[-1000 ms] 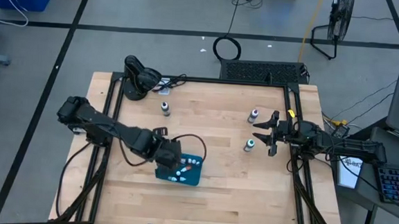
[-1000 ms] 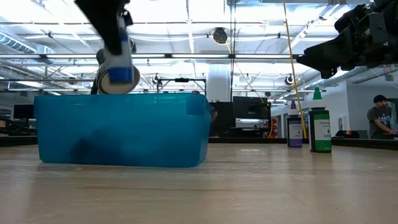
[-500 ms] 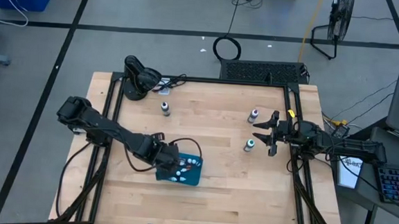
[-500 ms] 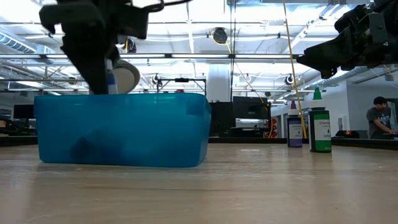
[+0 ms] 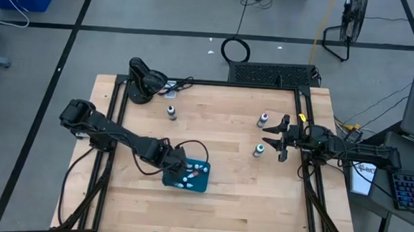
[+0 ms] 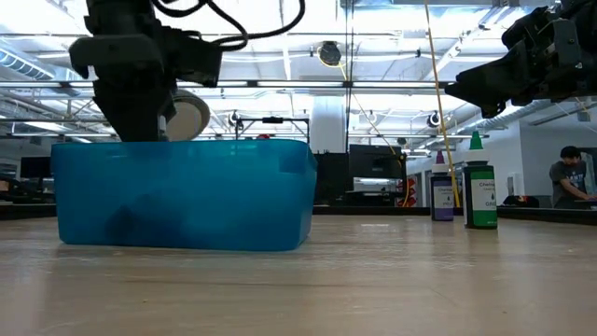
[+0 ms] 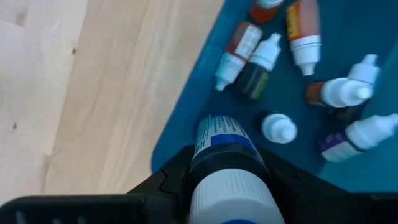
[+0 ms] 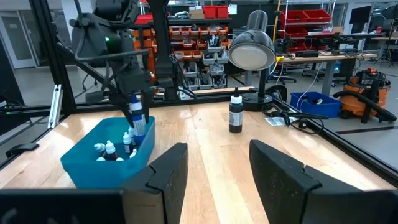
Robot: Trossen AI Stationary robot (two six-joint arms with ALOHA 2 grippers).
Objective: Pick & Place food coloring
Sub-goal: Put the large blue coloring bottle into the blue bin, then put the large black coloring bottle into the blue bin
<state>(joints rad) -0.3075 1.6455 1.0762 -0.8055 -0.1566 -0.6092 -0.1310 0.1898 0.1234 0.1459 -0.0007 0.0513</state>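
Observation:
My left gripper is shut on a blue-labelled, white-capped food coloring bottle just above the left end of the teal bin. Several small dropper bottles lie on the bin's floor. In the right wrist view the held bottle hangs at the bin's rim. My right gripper is open and hovers near the right edge, between a purple bottle and a green bottle, both standing on their bases. A dark bottle stands far left of centre. My left gripper pinches the blue-labelled bottle between its two fingers just below the white cap, on the upper part of the body. The fingers come from above, pointing down, and lie along the bottle. The bottle is lifted clear, its base down over the bin's floor.
A black desk lamp stands at the far left corner with its cable. In the low view the green bottle and the purple bottle stand right of the bin. Bare wood lies between the bin and the right-hand bottles.
My left gripper, still shut on the bottle, has come down toward the bin and shifted slightly toward the table's left edge, turning as it went. The bottle has gone lower with it, to the bin's rim. The right arm has kept still.

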